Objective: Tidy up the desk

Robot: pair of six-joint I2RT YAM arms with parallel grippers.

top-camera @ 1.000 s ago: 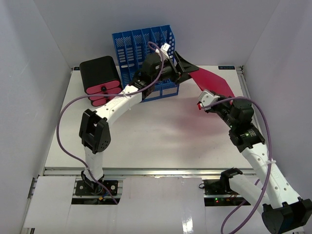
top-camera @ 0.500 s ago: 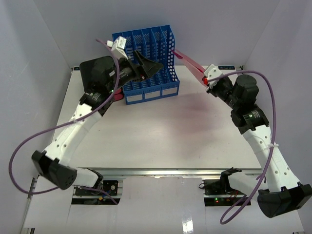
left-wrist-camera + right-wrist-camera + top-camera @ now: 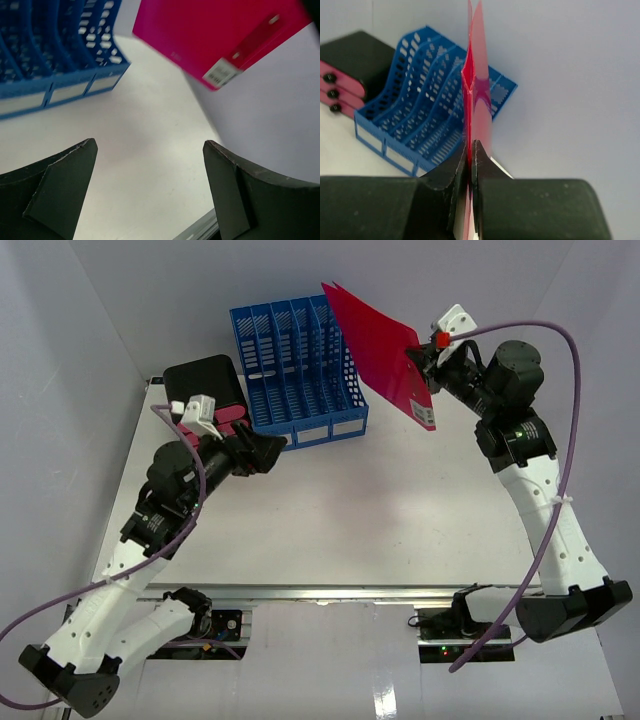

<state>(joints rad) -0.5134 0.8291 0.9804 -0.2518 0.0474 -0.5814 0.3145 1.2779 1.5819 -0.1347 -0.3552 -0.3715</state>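
**Worktop (image 3: 330,530) tidy-up: red folder now in the air beside the rack**

A second ago the red folder (image 3: 385,355) was held high over the far right of the worktop, with the left arm stretched across in front of the blue file rack (image 3: 300,365). Since then the left arm has pulled back to its own side. The left claw (image 3: 272,450) now hangs with its fingers wide apart and nothing between them, just in front of the black case (image 3: 205,390).

The right claw (image 3: 426,352) is clamped on the folder's edge and has raised it higher above the surface. The folder is tilted, with its upper corner above the rack's right end. The handover looks finished, so the likely next step is to slide the folder down into one of the rack's slots.

The worktop itself is a broad, flat white rectangle filling the middle of the overhead view. A silver rail (image 3: 330,592) runs along its near edge, just beyond the arm bases. The rack and the case stand side by side at its far left.
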